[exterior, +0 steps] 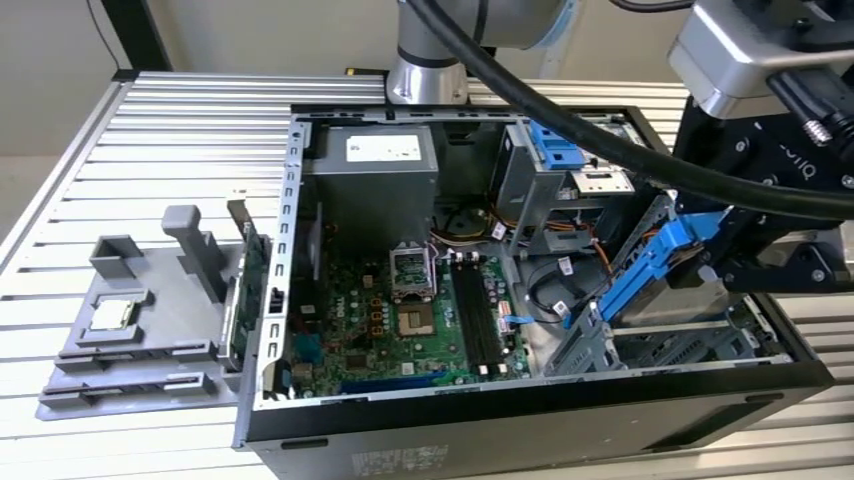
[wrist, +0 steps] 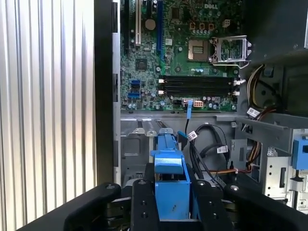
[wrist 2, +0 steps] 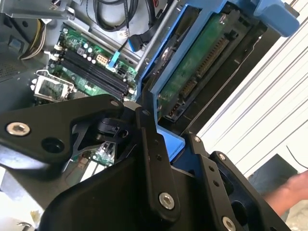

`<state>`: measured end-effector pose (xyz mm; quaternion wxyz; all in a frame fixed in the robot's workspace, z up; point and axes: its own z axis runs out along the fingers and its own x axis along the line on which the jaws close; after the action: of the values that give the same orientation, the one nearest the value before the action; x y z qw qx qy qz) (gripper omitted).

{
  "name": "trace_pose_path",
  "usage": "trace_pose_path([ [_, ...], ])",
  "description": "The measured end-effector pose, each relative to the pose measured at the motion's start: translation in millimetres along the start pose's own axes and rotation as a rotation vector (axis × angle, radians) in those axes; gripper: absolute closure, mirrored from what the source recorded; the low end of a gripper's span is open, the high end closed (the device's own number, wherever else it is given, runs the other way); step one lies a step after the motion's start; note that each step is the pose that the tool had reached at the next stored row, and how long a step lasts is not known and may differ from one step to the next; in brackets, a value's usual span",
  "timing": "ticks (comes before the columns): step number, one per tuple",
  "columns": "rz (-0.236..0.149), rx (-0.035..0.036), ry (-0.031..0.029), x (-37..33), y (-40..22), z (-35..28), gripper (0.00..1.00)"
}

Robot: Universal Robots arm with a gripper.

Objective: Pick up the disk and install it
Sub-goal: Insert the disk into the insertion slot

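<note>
The disk [exterior: 663, 268], a silver drive in a blue rail frame, hangs tilted over the drive bay [exterior: 667, 350] at the exterior view's right side of the open computer case [exterior: 534, 420]. My gripper [exterior: 710, 272] is shut on it from the exterior view's right. In the second wrist view the disk [wrist 2: 202, 62] shows its green circuit underside and connector, with the black fingers [wrist 2: 150, 144] clamped on the blue frame. In the first wrist view the blue frame [wrist: 169, 175] sits between the fingers [wrist: 143, 204], above the metal bay [wrist: 137, 144].
The motherboard [exterior: 400, 310] fills the case floor, with a grey power-supply box [exterior: 374, 165] behind it and loose cables [exterior: 554, 285] beside the bay. A grey fixture [exterior: 147, 320] holding a small chip stands on the slatted table at the exterior view's left. A hand [wrist 2: 288, 192] shows beyond the case.
</note>
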<state>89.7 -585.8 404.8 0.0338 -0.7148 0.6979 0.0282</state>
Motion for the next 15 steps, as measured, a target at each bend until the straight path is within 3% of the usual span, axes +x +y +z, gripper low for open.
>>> trace_pose_path([
  [4,0.000,0.0000,0.0015,0.2,0.0,6.9,1.00],
  [8,0.000,-0.0002,0.0022,0.3,0.0,7.3,1.00],
  [9,0.000,-0.0002,0.0017,0.3,0.0,7.6,0.00],
  [15,0.000,0.0000,0.0014,0.3,0.0,6.9,0.00],
])
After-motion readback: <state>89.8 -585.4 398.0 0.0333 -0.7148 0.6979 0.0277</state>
